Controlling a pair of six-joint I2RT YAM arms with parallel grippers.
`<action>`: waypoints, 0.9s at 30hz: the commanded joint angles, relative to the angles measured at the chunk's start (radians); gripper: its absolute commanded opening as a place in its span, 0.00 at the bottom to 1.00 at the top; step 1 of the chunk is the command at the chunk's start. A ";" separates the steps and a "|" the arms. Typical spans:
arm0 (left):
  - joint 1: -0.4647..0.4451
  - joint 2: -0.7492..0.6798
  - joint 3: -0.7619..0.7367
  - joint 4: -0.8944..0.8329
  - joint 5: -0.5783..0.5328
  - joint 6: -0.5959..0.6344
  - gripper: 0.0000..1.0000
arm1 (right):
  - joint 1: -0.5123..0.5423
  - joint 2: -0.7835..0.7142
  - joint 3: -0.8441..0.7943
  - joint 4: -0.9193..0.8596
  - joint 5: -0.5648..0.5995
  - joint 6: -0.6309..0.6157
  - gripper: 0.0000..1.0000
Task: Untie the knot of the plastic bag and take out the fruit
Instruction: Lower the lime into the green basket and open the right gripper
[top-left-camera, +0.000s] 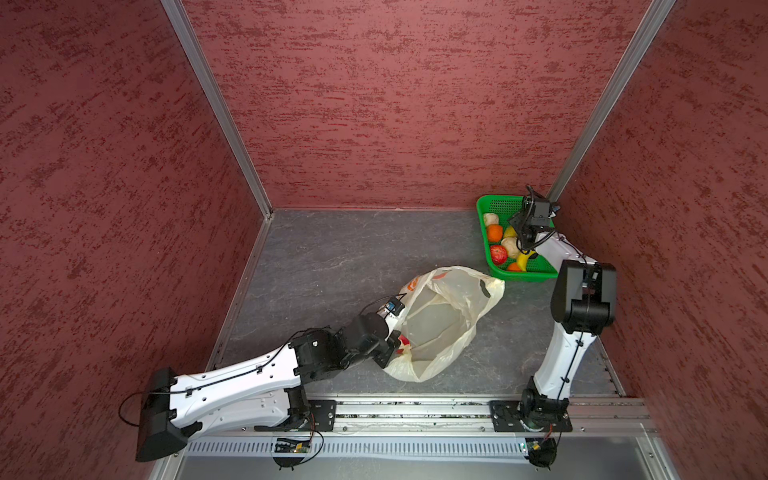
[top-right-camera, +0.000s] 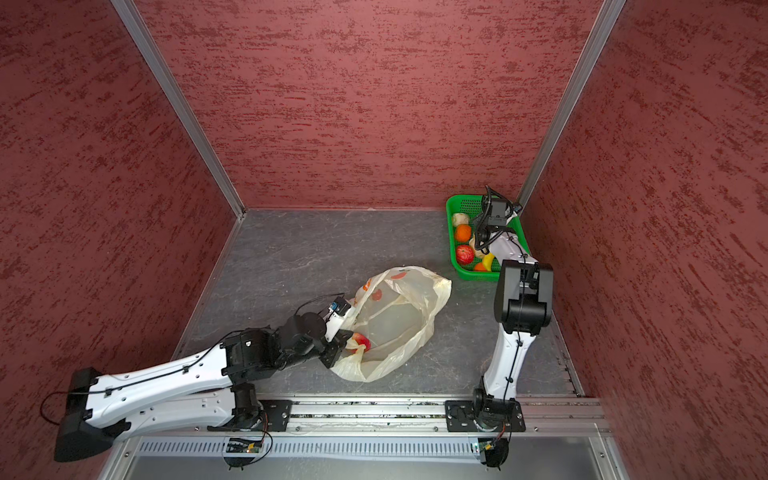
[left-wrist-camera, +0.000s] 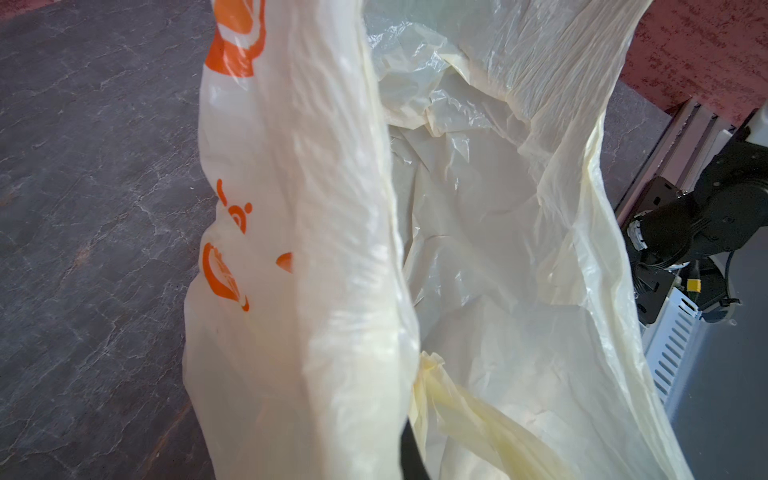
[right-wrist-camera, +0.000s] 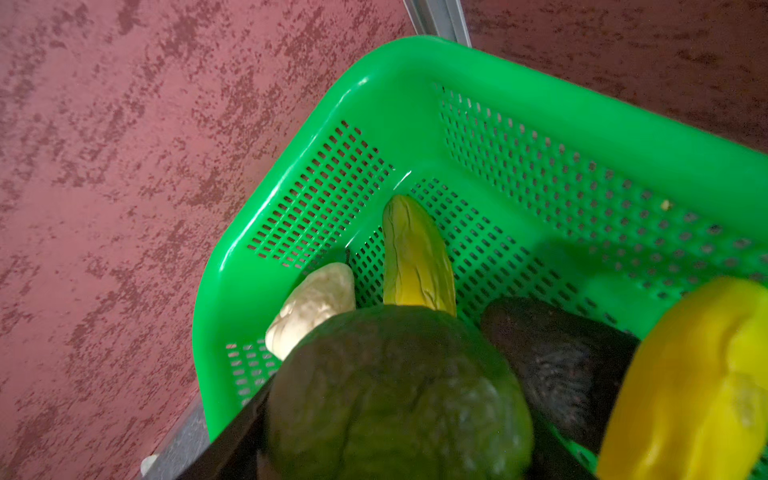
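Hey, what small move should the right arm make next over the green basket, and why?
Probably open the right gripper so the green fruit drops: it sits between the jaws directly over the green basket. The left gripper holds the plastic bag open, with a red apple inside to fetch afterwards.

Cam layout: stereo pair overhead, two wrist close-ups.
Both top views looked steeply down from the front, sharing the plastic bag (top-left-camera: 457, 286) and green basket (top-left-camera: 525, 275). Left wrist peered close into the bag's mouth, right wrist close into the basket.

One plastic bag (top-left-camera: 453, 291), one basket (top-left-camera: 524, 276), two robot arms (top-left-camera: 241, 378), two red apples (top-left-camera: 498, 254), two cream pieces (top-left-camera: 491, 218)
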 joint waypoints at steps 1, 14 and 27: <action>-0.004 -0.028 -0.020 -0.007 0.014 0.002 0.00 | -0.013 0.043 0.071 -0.060 0.056 0.025 0.84; -0.004 -0.063 -0.036 -0.010 0.030 0.036 0.00 | -0.009 -0.065 0.009 -0.080 0.045 -0.008 0.95; 0.003 -0.059 -0.055 0.046 0.044 0.097 0.00 | 0.096 -0.459 -0.325 -0.092 -0.073 -0.001 0.95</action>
